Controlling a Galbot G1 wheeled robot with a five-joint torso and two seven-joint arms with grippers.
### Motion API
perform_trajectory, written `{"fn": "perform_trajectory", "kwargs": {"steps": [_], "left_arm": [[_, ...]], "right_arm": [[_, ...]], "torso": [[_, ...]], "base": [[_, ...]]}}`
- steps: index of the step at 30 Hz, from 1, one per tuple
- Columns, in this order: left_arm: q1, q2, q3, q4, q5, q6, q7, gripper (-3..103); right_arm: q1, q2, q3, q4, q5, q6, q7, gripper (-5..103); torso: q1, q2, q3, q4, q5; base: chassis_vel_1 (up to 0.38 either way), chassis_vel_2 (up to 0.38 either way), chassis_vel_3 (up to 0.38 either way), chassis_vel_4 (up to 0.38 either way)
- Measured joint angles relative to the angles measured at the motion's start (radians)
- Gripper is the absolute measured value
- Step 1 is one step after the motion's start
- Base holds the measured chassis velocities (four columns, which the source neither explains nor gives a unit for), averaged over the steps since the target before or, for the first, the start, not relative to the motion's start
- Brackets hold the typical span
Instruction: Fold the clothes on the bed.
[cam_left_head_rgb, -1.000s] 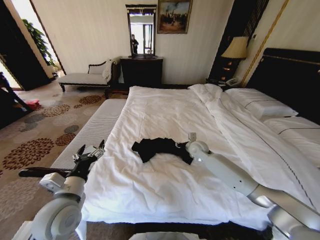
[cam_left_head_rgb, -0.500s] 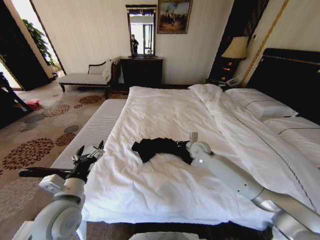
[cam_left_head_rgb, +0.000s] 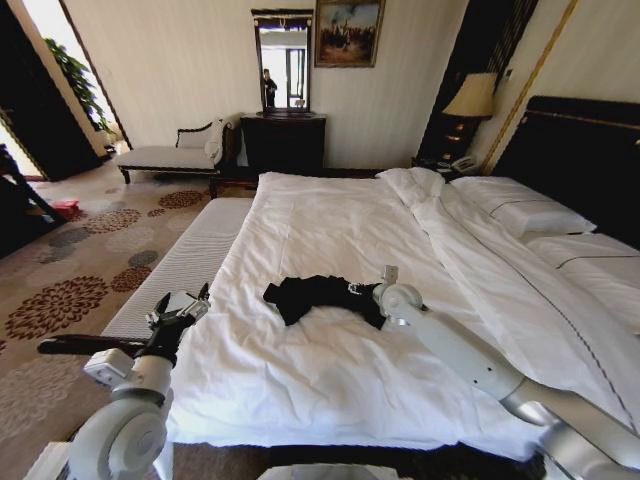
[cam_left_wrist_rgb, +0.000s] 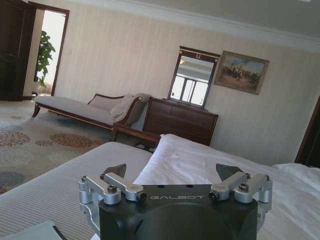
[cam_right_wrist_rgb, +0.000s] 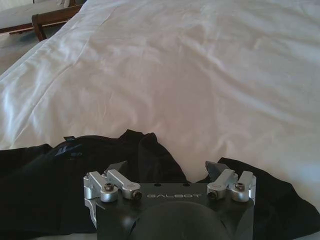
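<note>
Left gripper (cam_left_wrist_rgb: 171, 176) sits low in the foreground, black body marked GALBOT, its two fingers (cam_left_wrist_rgb: 116, 171) spread wide with nothing between them. Straight beyond it stretches the bed (cam_left_wrist_rgb: 200, 160), white sheets running away from the pincer. Off to one side of the pincer, a pale striped bench (cam_left_wrist_rgb: 60, 180) lies alongside the bed. Farther out past the bench, a chaise (cam_left_wrist_rgb: 85, 107) stands on patterned carpet (cam_left_wrist_rgb: 30, 145). Directly ahead and far off, a dark dresser (cam_left_wrist_rgb: 180, 120) stands against the striped wall, with a mirror (cam_left_wrist_rgb: 192, 77) on top and a framed painting (cam_left_wrist_rgb: 242, 72) beside it. A doorway with a plant (cam_left_wrist_rgb: 42, 57) is at the far edge.
</note>
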Motion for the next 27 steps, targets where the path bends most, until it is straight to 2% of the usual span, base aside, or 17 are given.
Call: {"fn": "perform_trajectory", "kwargs": {"steps": [2,3,5,8,12,14,18,20,23,27], "left_arm": [[-0.002,0.001,0.000,0.001,0.000,0.000,0.000,100],[-0.002,0.001,0.000,0.001,0.000,0.000,0.000,100],[-0.005,0.001,0.000,0.004,0.000,0.000,0.000,100],[-0.007,0.002,0.001,0.006,-0.001,0.000,0.000,100],[-0.011,0.005,0.002,0.011,-0.004,0.000,-0.001,100],[-0.011,0.007,0.002,0.013,-0.005,0.000,-0.001,100],[-0.015,0.017,-0.002,0.017,-0.010,0.000,-0.002,100],[-0.016,0.020,-0.002,0.018,-0.011,-0.001,-0.003,100],[-0.023,0.028,-0.003,0.024,-0.020,-0.001,-0.006,100],[-0.031,0.032,-0.001,0.030,-0.024,-0.001,-0.007,100]], "right_arm": [[0.002,0.001,0.000,0.003,0.016,0.000,-0.001,83],[0.002,0.001,0.000,0.003,0.016,0.000,-0.001,83],[0.003,0.002,-0.003,0.004,0.025,0.000,-0.001,72],[0.004,0.003,-0.007,0.004,0.027,0.000,-0.001,66],[0.004,0.002,-0.011,0.004,0.027,-0.003,-0.001,44],[0.004,0.002,-0.012,0.004,0.027,-0.004,-0.001,44],[0.003,0.004,-0.014,0.007,0.024,-0.004,-0.004,23],[0.003,0.004,-0.014,0.009,0.023,-0.004,-0.005,23],[0.000,0.003,-0.014,0.019,0.022,-0.004,-0.007,7],[-0.003,0.001,-0.013,0.026,0.021,-0.003,-0.010,1]], "torso": [[0.000,0.000,0.000,0.0000,0.0000],[0.000,0.000,0.000,0.0000,0.0000],[0.000,0.000,0.000,0.0000,0.0000],[0.000,0.000,0.000,0.0000,-0.0001],[0.000,0.000,0.000,0.0000,0.0000],[0.000,0.000,0.000,0.0000,0.0000],[0.000,0.000,0.000,0.0000,0.0000],[0.000,0.000,0.000,0.0000,0.0000],[0.000,0.000,0.000,0.0000,0.0000],[0.000,0.000,0.000,0.0000,0.0000]], "base": [[0.000,0.000,0.000,0.000],[0.000,0.000,0.000,0.000],[0.000,0.000,0.000,0.000],[0.000,0.000,0.000,0.000],[0.000,0.000,0.000,0.000],[0.000,0.000,0.000,0.000],[0.000,0.000,0.000,0.000],[0.000,0.000,0.000,0.000],[0.000,0.000,0.000,0.000],[0.000,0.000,0.000,0.000]]}}
